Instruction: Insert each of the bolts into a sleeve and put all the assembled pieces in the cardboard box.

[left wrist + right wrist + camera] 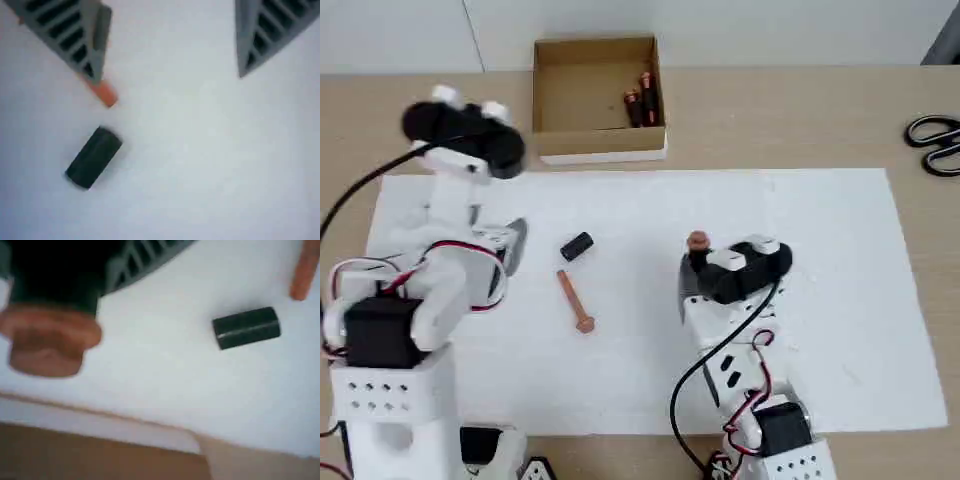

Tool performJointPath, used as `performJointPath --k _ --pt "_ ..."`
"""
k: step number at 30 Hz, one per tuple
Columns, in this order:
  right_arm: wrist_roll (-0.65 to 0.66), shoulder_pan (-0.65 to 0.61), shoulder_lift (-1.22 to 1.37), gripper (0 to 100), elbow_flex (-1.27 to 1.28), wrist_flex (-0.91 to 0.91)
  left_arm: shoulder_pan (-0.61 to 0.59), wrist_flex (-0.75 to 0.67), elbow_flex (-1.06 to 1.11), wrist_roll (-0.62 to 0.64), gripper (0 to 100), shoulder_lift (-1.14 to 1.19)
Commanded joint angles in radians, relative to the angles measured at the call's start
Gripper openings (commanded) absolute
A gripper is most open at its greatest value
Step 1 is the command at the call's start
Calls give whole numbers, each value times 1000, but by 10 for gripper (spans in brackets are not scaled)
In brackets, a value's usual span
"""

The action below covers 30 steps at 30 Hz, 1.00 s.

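A: Why's the left tool (167,75) spread wide?
B: Probably to take the loose sleeve (94,157) beside the bolt (575,298) on the table (820,120). The right tool (700,262) clamps a sleeved bolt (47,342), likely for the box (580,95).

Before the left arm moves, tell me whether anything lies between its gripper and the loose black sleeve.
Yes: one end of the loose bolt lies between the open left gripper and the sleeve. The loose bolt lies with one end close beside the sleeve, not touching.
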Motion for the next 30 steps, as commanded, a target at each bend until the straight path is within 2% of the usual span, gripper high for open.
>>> performJointPath --k 1,5,10,18,30 --pt "44 35 1 4 -210 19 -117 104 -39 21 171 -17" --pt "87 39 176 4 -474 64 -167 153 -39 34 171 -23" --pt "97 39 644 4 -933 93 -166 164 -39 118 171 -23" --pt "94 33 1376 4 -1554 84 -167 170 -38 135 168 -26" --pt "94 7 2183 4 -2094 -202 -169 170 -38 135 167 -26"
